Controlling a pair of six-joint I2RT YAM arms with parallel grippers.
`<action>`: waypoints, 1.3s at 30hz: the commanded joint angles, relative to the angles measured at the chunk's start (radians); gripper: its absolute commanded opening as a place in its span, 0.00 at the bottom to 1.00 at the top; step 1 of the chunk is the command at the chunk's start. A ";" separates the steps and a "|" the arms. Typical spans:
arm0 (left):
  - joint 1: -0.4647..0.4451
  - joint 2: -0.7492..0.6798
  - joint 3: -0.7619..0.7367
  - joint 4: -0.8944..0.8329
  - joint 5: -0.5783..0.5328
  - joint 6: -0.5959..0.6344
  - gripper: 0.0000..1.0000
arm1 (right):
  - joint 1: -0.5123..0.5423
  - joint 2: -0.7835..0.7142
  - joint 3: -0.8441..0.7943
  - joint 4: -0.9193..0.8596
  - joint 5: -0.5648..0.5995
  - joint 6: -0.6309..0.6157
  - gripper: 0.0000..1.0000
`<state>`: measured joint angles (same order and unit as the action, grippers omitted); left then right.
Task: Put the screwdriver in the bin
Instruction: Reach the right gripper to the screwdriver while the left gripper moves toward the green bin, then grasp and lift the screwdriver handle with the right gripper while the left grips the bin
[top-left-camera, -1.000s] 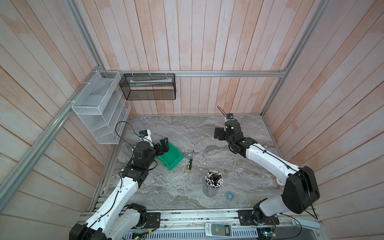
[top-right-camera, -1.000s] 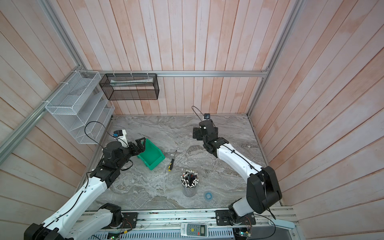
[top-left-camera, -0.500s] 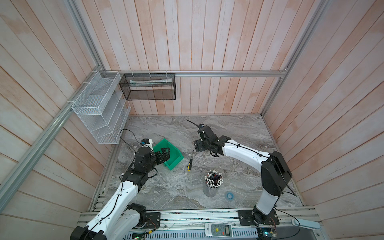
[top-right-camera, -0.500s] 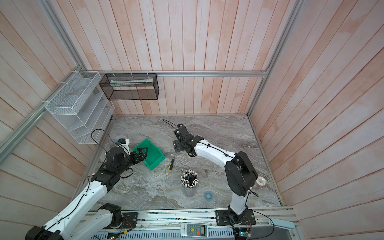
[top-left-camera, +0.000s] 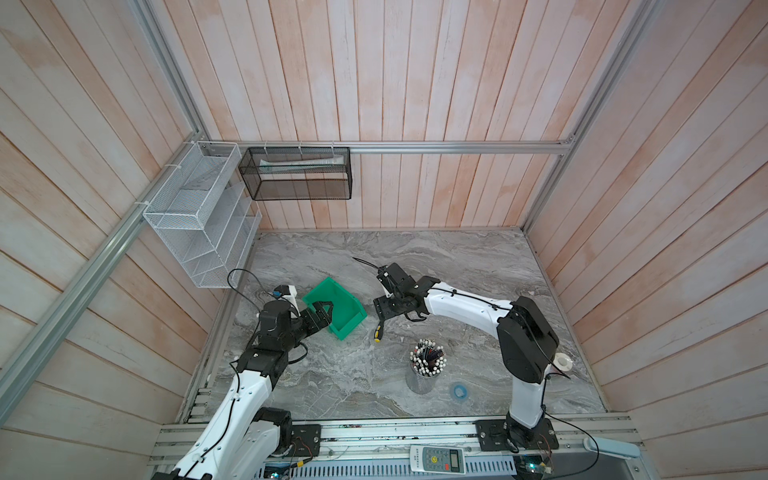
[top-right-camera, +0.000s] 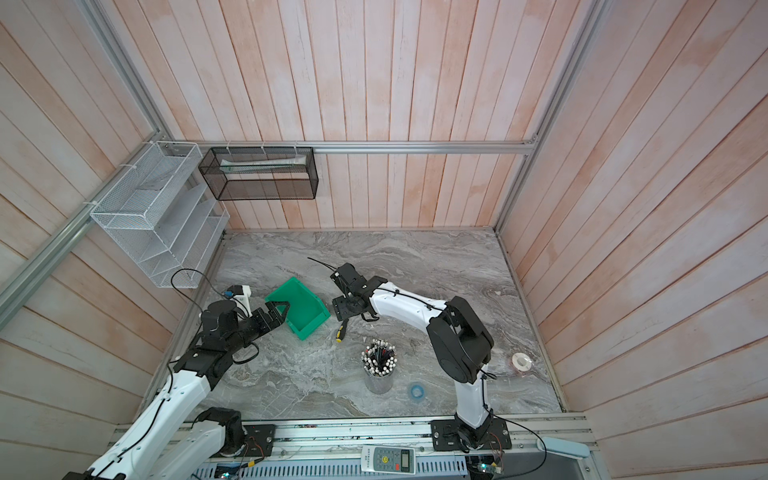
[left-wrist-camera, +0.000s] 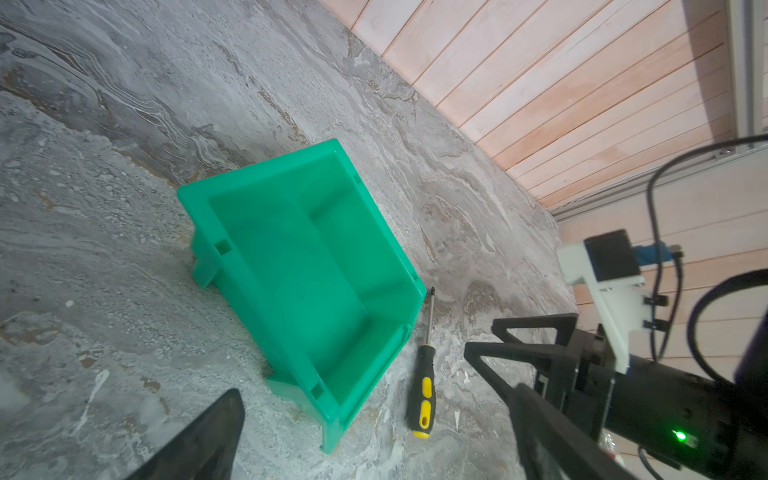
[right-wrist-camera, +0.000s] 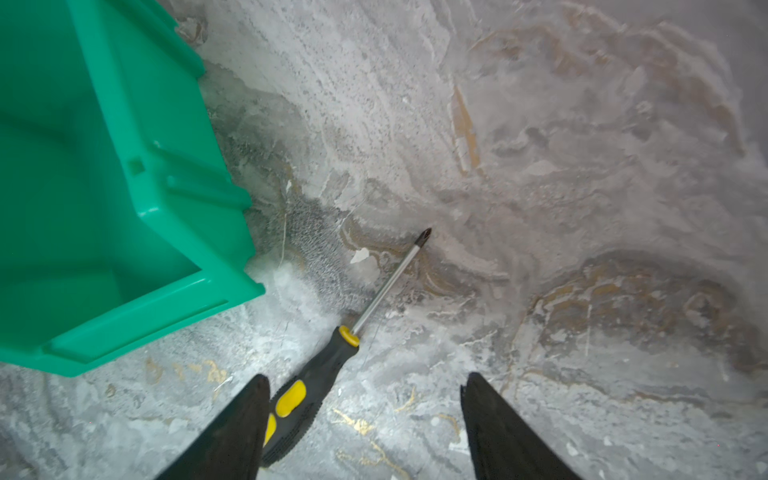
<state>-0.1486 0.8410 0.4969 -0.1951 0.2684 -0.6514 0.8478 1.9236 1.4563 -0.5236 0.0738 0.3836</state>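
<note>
**1. Screwdriver** (top-left-camera: 377, 332). Black-and-yellow handle, thin metal shaft, cross tip. It lies flat on the marble tabletop (top-left-camera: 436, 257), left of centre in both top views (top-right-camera: 340, 331). It sits just off the lower right corner of the bin and outside it. The handle end points toward the lower edge of the frame. The left wrist view (left-wrist-camera: 424, 376) shows it alongside the bin wall with a narrow strip of table between them.

**2. Bin** (top-left-camera: 353, 309). Green plastic, upright on the tabletop, centre-left in both top views (top-right-camera: 309, 307).

**3. Right gripper** (top-left-camera: 379, 321). It reaches in from the right and hangs over the screwdriver's handle end. The jaws stand apart and are not clamped. In the right wrist view (right-wrist-camera: 365, 415) the handle lies close against one finger (right-wrist-camera: 232, 428), with a wide gap to the other. Whether that finger touches the handle cannot be told.

**4. Left gripper** (top-left-camera: 325, 309). It is over the left side of the bin in both top views (top-right-camera: 282, 309). The jaws are wide apart and hold nothing.

**5. Other stock.**
- Pen cup (top-left-camera: 424, 376), lower centre of the table.
- Blue tape ring (top-left-camera: 458, 390), just right of the pen cup.
- White tape roll (top-left-camera: 562, 362), right edge of the table.
- Black mesh basket (top-left-camera: 297, 174), on the back wall.
- White wire rack (top-left-camera: 199, 216), on the left wall.
- Remote control (top-left-camera: 436, 459), on the front rail.
</note>
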 joint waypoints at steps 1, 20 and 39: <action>0.006 -0.005 -0.009 -0.027 0.064 0.008 1.00 | 0.004 0.003 0.049 -0.084 -0.024 0.036 0.73; 0.009 -0.028 -0.023 0.019 0.113 -0.044 1.00 | 0.059 0.138 0.046 -0.115 -0.074 0.037 0.64; 0.009 -0.057 0.010 -0.053 0.010 -0.006 1.00 | 0.059 0.178 -0.018 -0.035 -0.049 0.009 0.52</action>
<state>-0.1440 0.8013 0.4915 -0.2413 0.3161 -0.6701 0.9085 2.0647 1.4635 -0.5621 0.0017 0.4110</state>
